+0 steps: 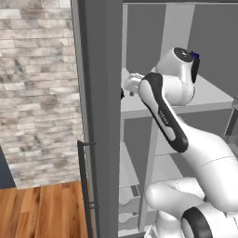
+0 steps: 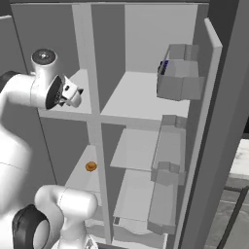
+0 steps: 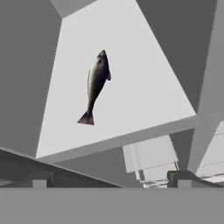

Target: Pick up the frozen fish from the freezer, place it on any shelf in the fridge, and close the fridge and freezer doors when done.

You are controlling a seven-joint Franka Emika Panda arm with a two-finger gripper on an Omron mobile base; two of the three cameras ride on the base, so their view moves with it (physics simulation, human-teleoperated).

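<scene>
The frozen fish [image 3: 96, 85] is seen lying flat on a pale freezer shelf [image 3: 144, 87], alone and untouched. The gripper [image 3: 111, 179] is held just in front of that shelf with its jaws spread wide, nothing between them. For a clean grasp, the fingers should be lined up across the slim body, lowered around its middle, then closed.
</scene>
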